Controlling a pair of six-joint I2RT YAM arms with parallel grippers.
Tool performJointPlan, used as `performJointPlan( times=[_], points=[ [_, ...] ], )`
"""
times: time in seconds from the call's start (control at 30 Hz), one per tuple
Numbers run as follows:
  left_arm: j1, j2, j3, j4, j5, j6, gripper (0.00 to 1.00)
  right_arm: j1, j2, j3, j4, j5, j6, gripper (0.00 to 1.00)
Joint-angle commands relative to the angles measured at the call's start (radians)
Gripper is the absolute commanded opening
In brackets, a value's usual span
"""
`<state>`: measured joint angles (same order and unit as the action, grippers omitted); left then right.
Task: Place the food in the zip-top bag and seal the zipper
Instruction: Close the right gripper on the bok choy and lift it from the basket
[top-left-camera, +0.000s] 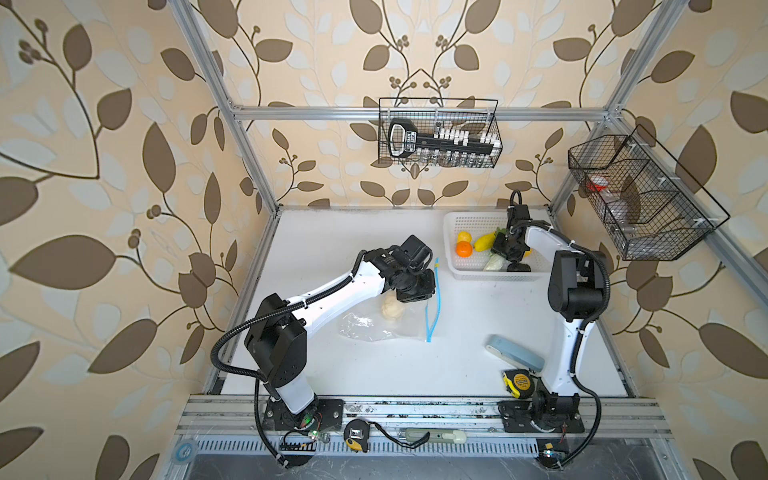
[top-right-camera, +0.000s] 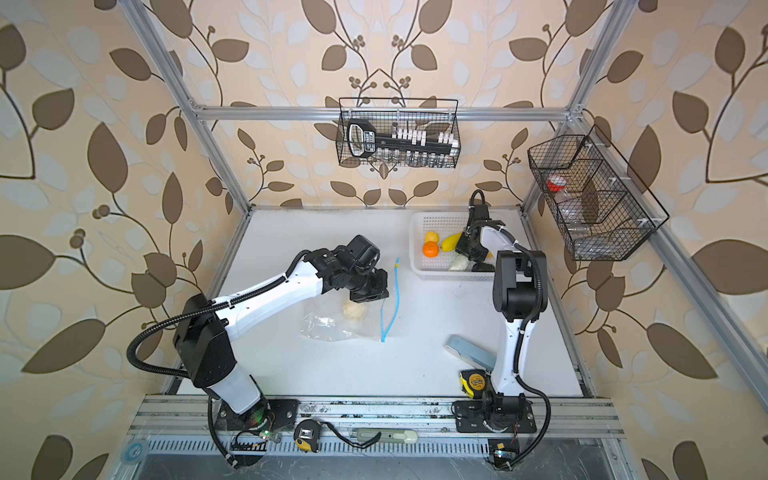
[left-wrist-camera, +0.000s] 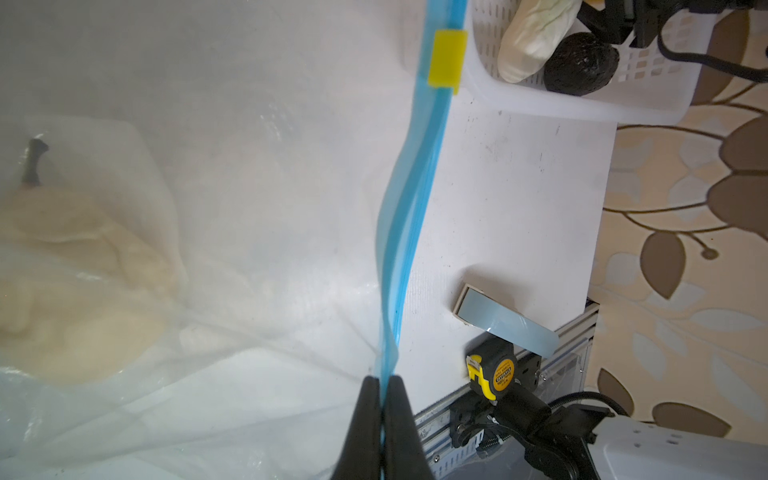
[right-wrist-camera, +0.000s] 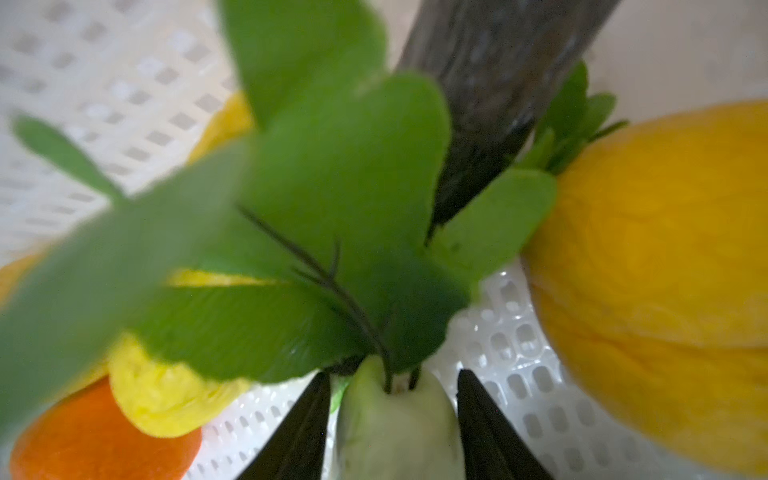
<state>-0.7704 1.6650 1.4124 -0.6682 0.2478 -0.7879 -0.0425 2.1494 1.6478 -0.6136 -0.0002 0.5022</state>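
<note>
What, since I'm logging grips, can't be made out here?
- Right wrist view, blurred: whether the right gripper touches the pale-green leafy vegetable between its jaws.
- Both top views: the left gripper on the light-blue zipper strip, hidden under its wrist.
- Left wrist view: the beige toy food, hazy through the clear plastic bag.

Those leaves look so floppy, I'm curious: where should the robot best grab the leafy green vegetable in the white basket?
Probably by the pale, thick stalk base of the leafy vegetable, fingers either side, coming from the stalk end. Its leaves fan out thin and would likely slip or bend.
</note>
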Motion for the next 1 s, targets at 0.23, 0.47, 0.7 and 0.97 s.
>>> performJointPlan(
  times=[0.23,0.47,0.7,0.97],
  points=[
    [0.009,-0.007,0.028,0.005,0.008,0.000,0.00,-0.025,-0.013,-0.024,0.013,-0.105,0.033,0.38],
    [0.010,-0.005,0.024,0.009,0.008,-0.005,0.00,-0.034,-0.071,-0.039,0.038,-0.148,0.067,0.35],
    [0.010,-0.012,0.024,0.009,0.004,-0.007,0.00,-0.028,-0.129,-0.034,0.051,-0.151,0.087,0.34],
    [0.010,-0.010,0.035,0.009,0.007,-0.019,0.00,-0.007,-0.208,-0.078,0.105,-0.126,0.124,0.32]
  ],
)
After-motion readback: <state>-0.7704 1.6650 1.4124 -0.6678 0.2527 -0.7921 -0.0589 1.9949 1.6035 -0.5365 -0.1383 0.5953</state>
